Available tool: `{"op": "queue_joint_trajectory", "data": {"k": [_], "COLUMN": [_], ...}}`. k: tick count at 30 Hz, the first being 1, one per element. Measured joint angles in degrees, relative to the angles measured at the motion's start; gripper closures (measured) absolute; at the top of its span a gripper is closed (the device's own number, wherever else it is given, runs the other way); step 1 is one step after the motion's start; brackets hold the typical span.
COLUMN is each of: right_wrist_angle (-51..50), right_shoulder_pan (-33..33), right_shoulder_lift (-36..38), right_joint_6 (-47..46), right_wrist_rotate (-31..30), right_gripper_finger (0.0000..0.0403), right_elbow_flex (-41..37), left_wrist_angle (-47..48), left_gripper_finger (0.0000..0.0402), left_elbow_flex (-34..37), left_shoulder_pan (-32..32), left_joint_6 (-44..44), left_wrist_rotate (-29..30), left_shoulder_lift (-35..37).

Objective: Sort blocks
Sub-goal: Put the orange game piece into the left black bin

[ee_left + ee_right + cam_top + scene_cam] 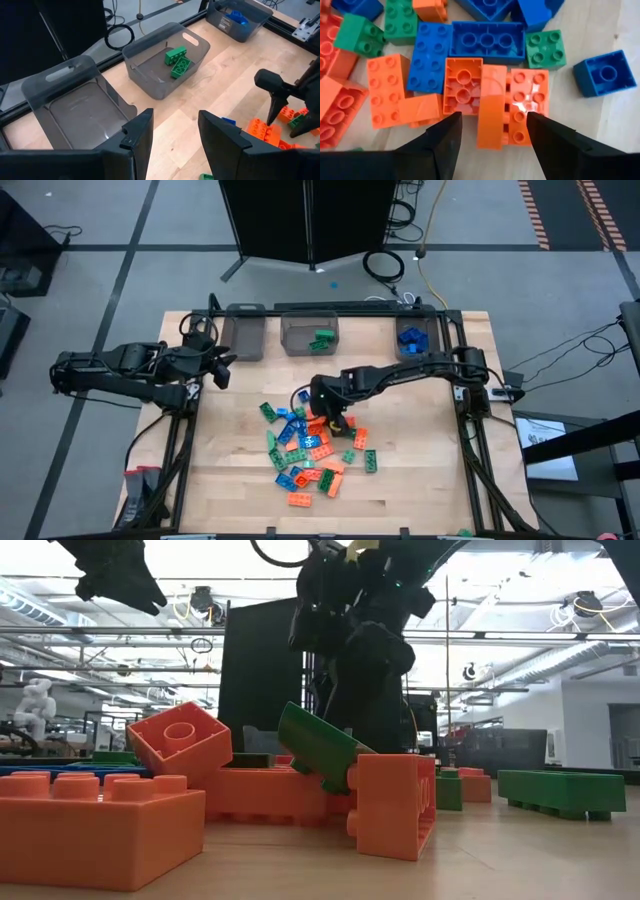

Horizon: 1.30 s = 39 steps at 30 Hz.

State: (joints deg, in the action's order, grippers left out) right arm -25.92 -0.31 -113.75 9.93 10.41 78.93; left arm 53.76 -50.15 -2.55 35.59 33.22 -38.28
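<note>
Your right gripper (492, 125) hung over the blocks (312, 445), fingers spread, an orange block (491, 106) on edge between their tips. Your left gripper (175, 137) waited, fingers apart, by the empty bin (75, 107); its wrist view showed green blocks (177, 61) lying inside the middle bin (165, 60).

Robotics lab or industrial test space. Wooden work surface (420, 490) sits in a black metal frame (470, 440) with two dark robot arms mounted at its sides. Grey tiled floor (120, 240) around it, striped hazard tape (535, 210), loose cables (385, 265) and a yellow cord on the floor. Low view shows an open hall: exposed ceiling pipes (100, 632), strip lights, a tall black cabinet (262, 675), a white humanoid figure (35, 705) far back.
</note>
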Motion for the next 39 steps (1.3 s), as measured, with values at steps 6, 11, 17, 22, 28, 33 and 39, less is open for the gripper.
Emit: {"op": "queue_joint_trajectory", "data": {"k": [6, 11, 17, 22, 28, 33, 39], "right_wrist_angle": [2.8, 2.6, 3.2, 3.9, 4.3, 4.1, 4.7], "right_shoulder_pan": [1.0, 1.2, 1.2, 1.2, 1.2, 1.2, 1.2], "right_shoulder_lift": [0.0, 0.0, 0.1, 0.1, 0.1, 0.9, 5.2], "right_joint_6": [-2.5, -3.3, -3.3, -3.3, -3.5, -4.0, -4.8], "right_wrist_rotate": [-3.2, -7.4, -7.4, -7.2, -7.3, -7.4, -7.4], "right_gripper_finger": [0.0186, 0.0217, 0.0304, 0.0358, 0.0358, 0.0358, 0.0358], "right_elbow_flex": [-3.2, -4.2, -4.4, -4.4, -4.4, -4.6, -4.6], "left_wrist_angle": [0.0, 0.0, 0.0, 0.0, 0.0, 0.0, 0.0], "left_gripper_finger": [0.0241, 0.0241, 0.0241, 0.0241, 0.0241, 0.0241, 0.0241], "left_elbow_flex": [0.0, 0.0, 0.0, 0.0, 0.0, 0.0, 0.0], "left_shoulder_pan": [0.0, 0.0, 0.0, 0.0, 0.0, 0.0, 0.0], "left_joint_6": [0.1, 0.1, 0.1, 0.1, 0.1, 0.1, 0.1], "left_wrist_rotate": [0.0, 0.0, 0.0, 0.0, 0.0, 0.0, 0.0], "left_shoulder_lift": [0.0, 0.0, 0.0, 0.0, 0.0, 0.0, 0.0]}}
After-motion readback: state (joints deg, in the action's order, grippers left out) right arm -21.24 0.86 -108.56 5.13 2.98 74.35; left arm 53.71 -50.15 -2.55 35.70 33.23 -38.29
